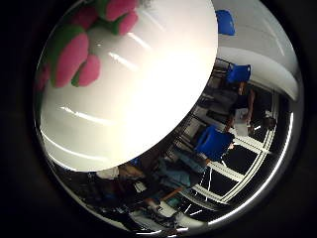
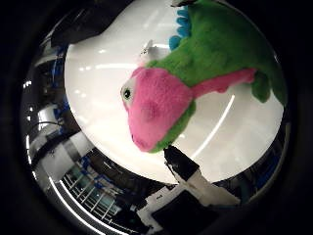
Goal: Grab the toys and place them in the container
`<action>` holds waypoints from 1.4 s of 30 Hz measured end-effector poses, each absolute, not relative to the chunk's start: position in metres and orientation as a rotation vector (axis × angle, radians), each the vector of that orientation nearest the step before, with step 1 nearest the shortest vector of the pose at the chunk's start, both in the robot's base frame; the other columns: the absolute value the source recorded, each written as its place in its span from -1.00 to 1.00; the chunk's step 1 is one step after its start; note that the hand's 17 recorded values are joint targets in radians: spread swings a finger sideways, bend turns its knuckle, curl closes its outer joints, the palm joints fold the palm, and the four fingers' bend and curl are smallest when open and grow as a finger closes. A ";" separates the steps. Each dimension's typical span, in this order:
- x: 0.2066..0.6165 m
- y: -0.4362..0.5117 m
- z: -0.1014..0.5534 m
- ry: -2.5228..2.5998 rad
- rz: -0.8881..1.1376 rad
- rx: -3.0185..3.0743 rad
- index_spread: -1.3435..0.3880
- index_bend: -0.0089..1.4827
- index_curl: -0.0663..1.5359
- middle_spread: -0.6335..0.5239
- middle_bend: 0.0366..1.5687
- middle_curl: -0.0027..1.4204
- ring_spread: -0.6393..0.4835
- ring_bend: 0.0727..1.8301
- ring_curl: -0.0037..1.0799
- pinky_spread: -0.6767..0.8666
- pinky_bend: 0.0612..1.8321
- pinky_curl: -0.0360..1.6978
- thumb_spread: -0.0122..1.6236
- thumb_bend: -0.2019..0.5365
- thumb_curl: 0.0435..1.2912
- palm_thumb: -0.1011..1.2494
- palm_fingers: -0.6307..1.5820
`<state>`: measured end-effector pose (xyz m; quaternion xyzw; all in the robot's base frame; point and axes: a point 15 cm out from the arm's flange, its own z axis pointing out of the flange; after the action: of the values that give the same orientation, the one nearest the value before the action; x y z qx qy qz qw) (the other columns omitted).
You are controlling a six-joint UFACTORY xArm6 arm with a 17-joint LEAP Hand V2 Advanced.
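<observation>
Toy: green and pink plush toy (image 2: 161, 105) lying on the white counter (image 2: 98, 78), close under the palm.
Robot hand (image 2: 188, 178): one finger shows beside the toy; grasp cannot be told.
Progress: toy not yet lifted; container not in view.

Plush toy (image 2: 195, 73), green body with pink face, pink belly stripe and pink-soled feet, blue frill along its back, small white-rimmed eye on the side of the head. It lies on a glossy white table (image 2: 98, 73), head pointing toward the table's edge, and fills much of the thumb-side view, so it is close to the palm. Little-finger-side view catches only its pink and green feet at the table's far part; no container can be made out in either view.
</observation>
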<state>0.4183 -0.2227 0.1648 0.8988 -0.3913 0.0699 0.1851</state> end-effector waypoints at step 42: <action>0.356 -0.243 0.232 -1.214 -0.170 2.485 0.27 0.40 0.13 -0.16 0.67 0.08 -0.25 0.47 0.27 -0.45 0.42 -0.11 0.27 -0.47 -0.31 0.52 0.60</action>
<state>0.3564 -0.2432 0.2325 0.8815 -0.4305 -0.0603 0.1841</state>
